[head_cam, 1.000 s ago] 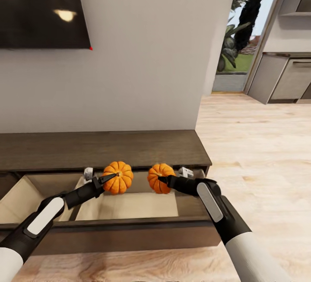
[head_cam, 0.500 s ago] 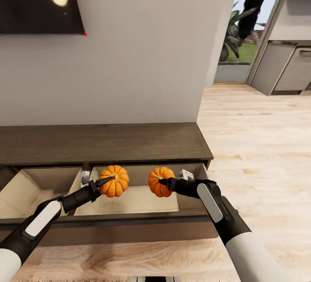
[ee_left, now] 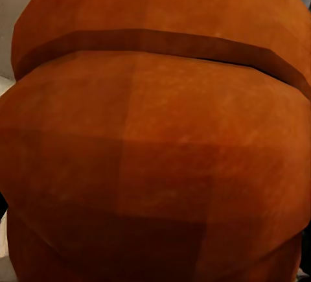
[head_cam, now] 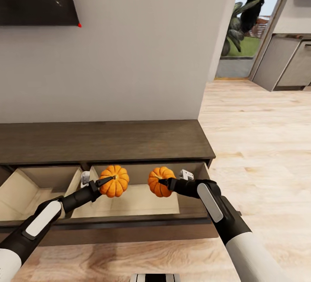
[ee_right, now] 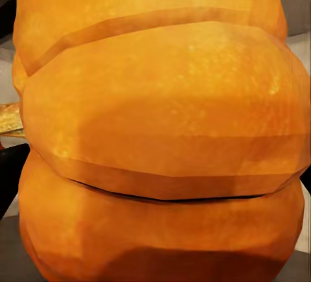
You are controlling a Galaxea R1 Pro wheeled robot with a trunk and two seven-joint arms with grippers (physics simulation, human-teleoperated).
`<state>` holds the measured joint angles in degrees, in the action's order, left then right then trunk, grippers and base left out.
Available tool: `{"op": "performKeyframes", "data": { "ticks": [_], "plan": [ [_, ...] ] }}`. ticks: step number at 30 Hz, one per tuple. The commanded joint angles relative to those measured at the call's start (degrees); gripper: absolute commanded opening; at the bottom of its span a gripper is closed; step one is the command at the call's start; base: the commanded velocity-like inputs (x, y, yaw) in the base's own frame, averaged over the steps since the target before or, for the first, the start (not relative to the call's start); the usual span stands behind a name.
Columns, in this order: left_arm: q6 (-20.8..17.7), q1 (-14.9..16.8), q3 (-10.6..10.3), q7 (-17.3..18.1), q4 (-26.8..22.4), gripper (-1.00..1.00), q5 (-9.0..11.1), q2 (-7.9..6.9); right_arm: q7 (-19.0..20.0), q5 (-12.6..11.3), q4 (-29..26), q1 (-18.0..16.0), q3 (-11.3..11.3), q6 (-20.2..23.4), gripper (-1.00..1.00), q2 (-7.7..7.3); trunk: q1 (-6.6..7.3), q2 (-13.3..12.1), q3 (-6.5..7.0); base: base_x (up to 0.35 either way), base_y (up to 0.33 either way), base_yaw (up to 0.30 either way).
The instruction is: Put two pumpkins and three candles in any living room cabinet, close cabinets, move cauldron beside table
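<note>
Gripping one pumpkin each, left end effector (head_cam: 103, 182) and right end effector (head_cam: 164, 182) hover over the open cabinet (head_cam: 129, 143)

The cabinet (head_cam: 103, 141) drawer (head_cam: 129, 204) was pulled open and its tan floor was bare, so there was plenty of room to go down. A divider wall (head_cam: 74, 187) split it from the compartment beside it. Each tool was clamped on a pumpkin, left (head_cam: 114, 181) and right (head_cam: 160, 181), with a gap between the two. The cabinet top overhung the back.
</note>
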<state>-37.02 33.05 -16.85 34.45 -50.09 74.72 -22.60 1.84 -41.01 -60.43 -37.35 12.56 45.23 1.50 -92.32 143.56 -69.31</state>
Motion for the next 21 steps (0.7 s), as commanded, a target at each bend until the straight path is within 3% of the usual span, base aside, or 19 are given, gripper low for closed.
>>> {"op": "performKeyframes", "data": {
  "ticks": [1,10,13,21],
  "plan": [
    [-0.1,0.0,0.0,0.0,0.0,-1.00,0.1,0.01,0.0,-0.3,0.0,0.0,0.0,-0.1,-1.00,0.00,0.01,0.0,0.00,0.020,0.000,0.000],
    [-0.2,0.0,-0.1,0.0,-0.2,-1.00,0.0,-0.15,0.0,-0.3,0.0,0.0,-0.2,-0.1,-1.00,0.08,-0.17,0.1,-1.45,0.002,0.000,-0.035],
    [-0.2,0.0,-0.1,0.0,-0.2,-1.00,0.0,-0.16,0.0,-0.3,0.0,0.0,-0.3,-0.1,-1.00,0.08,-0.17,0.1,-1.34,0.000,0.000,-0.136],
    [-0.2,0.0,-0.1,-0.1,-0.1,-1.00,0.0,-0.13,0.0,-0.3,0.0,0.0,-0.3,-0.1,-1.00,0.09,-0.38,0.2,-3.07,0.000,0.000,-0.016]
  ]
}}
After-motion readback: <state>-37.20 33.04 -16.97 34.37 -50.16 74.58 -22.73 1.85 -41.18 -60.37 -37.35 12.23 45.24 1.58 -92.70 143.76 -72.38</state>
